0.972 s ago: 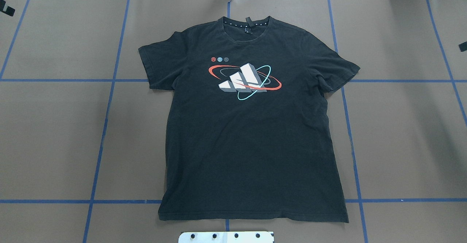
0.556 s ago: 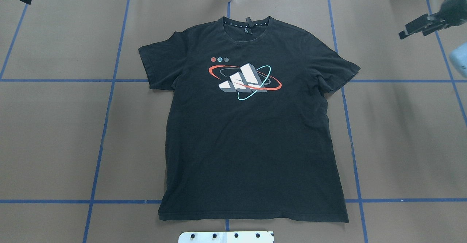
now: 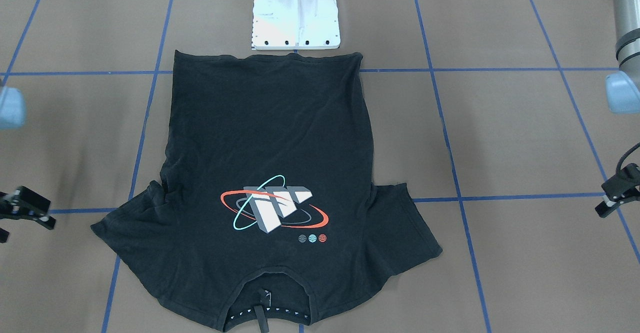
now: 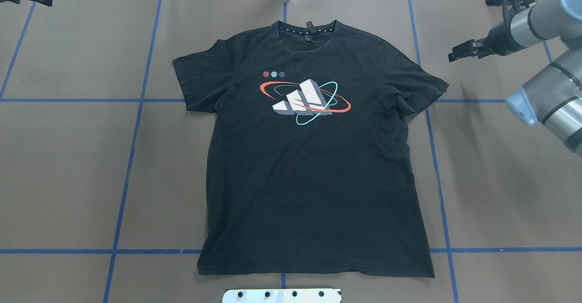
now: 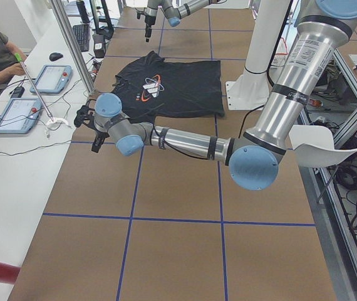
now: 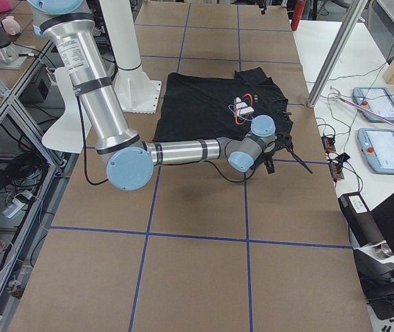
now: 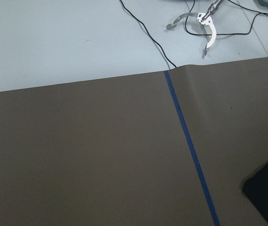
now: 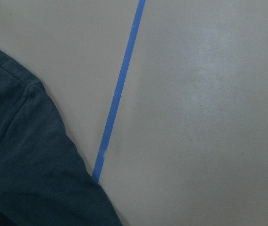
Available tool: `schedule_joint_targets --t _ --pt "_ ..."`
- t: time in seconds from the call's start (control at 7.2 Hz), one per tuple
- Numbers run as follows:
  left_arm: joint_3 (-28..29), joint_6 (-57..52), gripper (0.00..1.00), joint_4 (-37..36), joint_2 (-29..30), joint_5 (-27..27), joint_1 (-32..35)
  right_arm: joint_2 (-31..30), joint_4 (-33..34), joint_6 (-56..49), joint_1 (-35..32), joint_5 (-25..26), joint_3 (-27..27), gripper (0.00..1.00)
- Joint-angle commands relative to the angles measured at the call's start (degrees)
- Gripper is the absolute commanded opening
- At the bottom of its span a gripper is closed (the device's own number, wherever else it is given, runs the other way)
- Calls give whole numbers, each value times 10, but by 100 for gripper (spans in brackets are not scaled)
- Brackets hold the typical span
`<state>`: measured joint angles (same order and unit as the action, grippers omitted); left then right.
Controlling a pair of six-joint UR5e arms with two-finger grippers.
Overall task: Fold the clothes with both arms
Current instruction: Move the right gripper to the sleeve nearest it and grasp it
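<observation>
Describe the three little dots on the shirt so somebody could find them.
On the brown table lies a black T-shirt, spread flat, print up. Between its bars graphic and collar sit the three dots: a tiny row, red, blue and grey, unlike the big ellipses.

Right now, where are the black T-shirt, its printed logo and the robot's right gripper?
black T-shirt (image 4: 313, 194): overhead view, on the plain cloth below the print.
printed logo (image 4: 303, 97): overhead view, on its white bars.
right gripper (image 4: 452, 56): overhead view, at the tips of its black fingers.
</observation>
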<state>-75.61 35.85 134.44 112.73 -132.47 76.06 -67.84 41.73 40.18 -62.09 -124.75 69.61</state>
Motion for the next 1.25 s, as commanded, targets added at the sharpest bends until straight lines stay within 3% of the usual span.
schedule_joint_targets --t 0.0,0.69,1.11 --pt "-1 23 100 4 1 0 -1 7 -26 14 33 13 -20 95" --pt "-6 27 100 4 2 -1 -3 4 -26 12 47 12 -30 86" --pt "-5 27 100 3 7 -1 -3 6 -24 17 52 12 -32 75"
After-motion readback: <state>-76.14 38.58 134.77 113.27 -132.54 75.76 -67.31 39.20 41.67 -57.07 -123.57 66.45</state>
